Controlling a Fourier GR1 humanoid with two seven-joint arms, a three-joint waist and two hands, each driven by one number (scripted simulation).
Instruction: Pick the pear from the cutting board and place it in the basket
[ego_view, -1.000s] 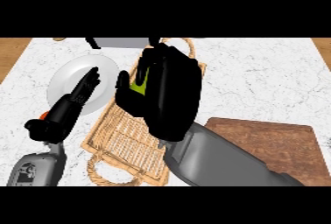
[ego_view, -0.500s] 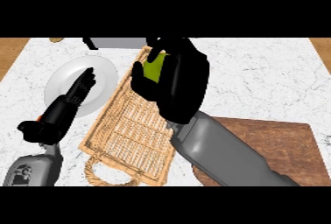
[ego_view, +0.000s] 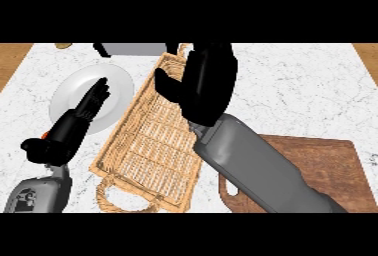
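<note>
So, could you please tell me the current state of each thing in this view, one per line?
Right hand: over the basket's far end, fingers opened; no pear shows.
Left hand: open, fingers straight, over the plate's near edge.
Basket: flat on the counter, nothing visible in the uncovered part.
Plate: flat, nothing visible on it.
Cutting board: flat, partly hidden by the right forearm; no pear on the visible part.

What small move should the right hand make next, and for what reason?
Probably a short move of the right hand away from the basket, as it has already opened. The hand hangs over the basket's far end, and the visible part of the cutting board shows no pear, so the pear is likely hidden under the hand, though this cannot be seen.
</note>
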